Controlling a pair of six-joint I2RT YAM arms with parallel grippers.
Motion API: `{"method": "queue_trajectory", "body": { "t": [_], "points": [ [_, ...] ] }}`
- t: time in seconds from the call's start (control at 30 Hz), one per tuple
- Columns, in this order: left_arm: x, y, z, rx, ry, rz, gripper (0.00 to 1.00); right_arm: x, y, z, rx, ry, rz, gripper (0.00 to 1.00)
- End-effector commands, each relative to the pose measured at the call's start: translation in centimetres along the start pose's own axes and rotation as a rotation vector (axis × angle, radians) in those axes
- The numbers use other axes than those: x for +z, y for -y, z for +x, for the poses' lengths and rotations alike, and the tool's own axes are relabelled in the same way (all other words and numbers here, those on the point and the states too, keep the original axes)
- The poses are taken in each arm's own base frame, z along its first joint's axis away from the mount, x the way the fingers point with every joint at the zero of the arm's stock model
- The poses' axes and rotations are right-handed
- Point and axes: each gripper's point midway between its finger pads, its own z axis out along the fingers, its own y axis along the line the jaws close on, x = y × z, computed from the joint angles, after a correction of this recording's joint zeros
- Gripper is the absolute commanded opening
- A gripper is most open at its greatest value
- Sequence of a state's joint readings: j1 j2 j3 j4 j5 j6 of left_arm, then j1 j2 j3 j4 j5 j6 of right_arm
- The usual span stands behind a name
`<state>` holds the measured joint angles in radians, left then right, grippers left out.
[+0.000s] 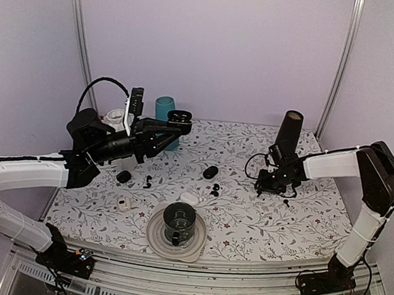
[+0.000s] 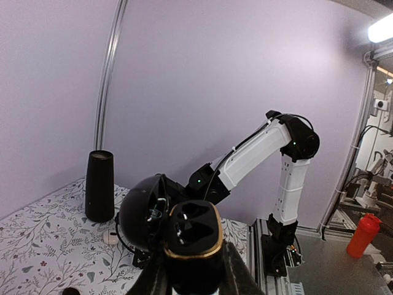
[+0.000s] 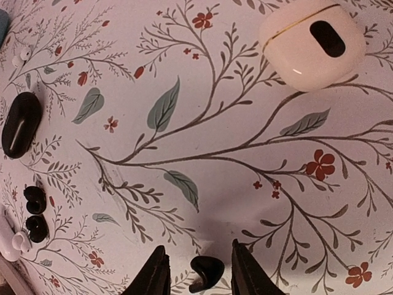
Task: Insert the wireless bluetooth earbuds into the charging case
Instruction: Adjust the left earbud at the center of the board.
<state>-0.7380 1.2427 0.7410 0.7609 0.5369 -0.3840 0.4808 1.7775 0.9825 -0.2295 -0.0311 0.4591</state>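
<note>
Left claw point(image 1: 168, 128) is gripping an open glossy black charging case with a gold rim point(image 2: 193, 236), jaws pinching its lower body, raised off the floral-print bench point(image 1: 314, 218). Left wrist view is showing two dark sockets inside; top view is only showing the case from afar beside a teal cup point(image 1: 163, 107). Mid-bench, a closed black oval case point(image 1: 211, 172), a pair of small black earbuds point(image 1: 214, 188) and a white pebble case point(image 1: 189, 198) are lying near each other. Right claw point(image 1: 274, 188) is sitting down at the bench, jaws partly open and straddling a tiny glossy black earbud point(image 3: 206, 271), gaps on both sides, gripping nothing. That earbud is lying on the bench, clear only in the right wrist view. A cream pebble case with a black oval mark point(image 3: 310, 40) is also showing in that view, not from the top. A tall black cylinder point(image 1: 288, 131) is standing behind the right claw.
</note>
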Motion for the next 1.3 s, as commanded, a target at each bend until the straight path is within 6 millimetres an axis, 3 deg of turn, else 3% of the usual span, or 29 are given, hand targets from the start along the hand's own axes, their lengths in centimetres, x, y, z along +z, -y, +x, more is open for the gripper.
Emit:
{"method": "queue_trajectory", "body": {
  "t": [0.0, 0.57, 0.8, 1.13, 1.27],
  "points": [
    [-0.2, -0.3, -0.3, 0.017, 0.008, -0.007, 0.0, 0.6, 0.3, 0.2, -0.047, -0.031, 0.021, 0.34],
    [0.0, -0.4, -0.1, 0.011, 0.003, -0.008, 0.0, 1.1, -0.2, 0.8, -0.105, -0.063, 0.059, 0.26],
    [0.0, -0.4, -0.1, 0.008, 0.002, -0.007, 0.0, 1.3, 0.6, 1.0, -0.094, -0.076, 0.108, 0.24],
    [0.0, -0.4, -0.1, 0.006, 0.002, -0.008, 0.0, 1.3, -0.7, 1.1, -0.131, -0.089, 0.116, 0.23],
    [0.0, -0.4, -0.1, 0.007, 0.002, -0.007, 0.0, 1.2, -0.5, 1.2, -0.137, -0.094, 0.14, 0.27]
  ]
}}
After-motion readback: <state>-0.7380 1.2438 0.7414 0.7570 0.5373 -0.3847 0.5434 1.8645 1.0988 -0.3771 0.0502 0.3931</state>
